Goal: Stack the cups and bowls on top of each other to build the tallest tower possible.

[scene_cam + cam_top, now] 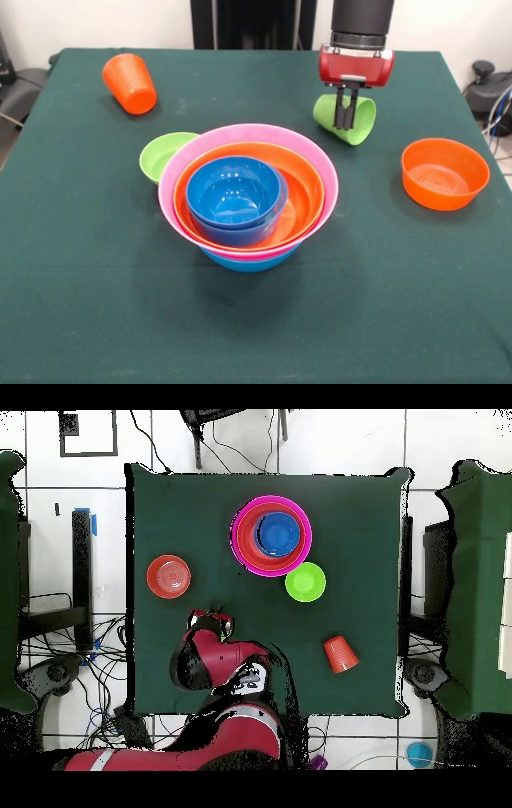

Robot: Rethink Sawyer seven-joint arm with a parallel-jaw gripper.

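The tower (248,136) is a nested pile: a wide blue bowl (250,260) at the base, then a pink bowl, an orange bowl (308,192) and a smaller blue bowl (234,192). It also shows in the overhead view (271,536). My gripper (346,120) is behind and to the right of it, shut on the wall of the lime green cup (358,122), which hangs tilted with its mouth facing right. The orange ribbed cup (130,82) lies on its side at the far left. The arm hides the green cup in the overhead view.
A small lime-green bowl (164,156) sits against the tower's left side. A small orange bowl (444,172) stands apart at the right. In the overhead view the lime-green bowl (305,582), orange bowl (168,576) and orange cup (340,653) lie around the arm (215,659).
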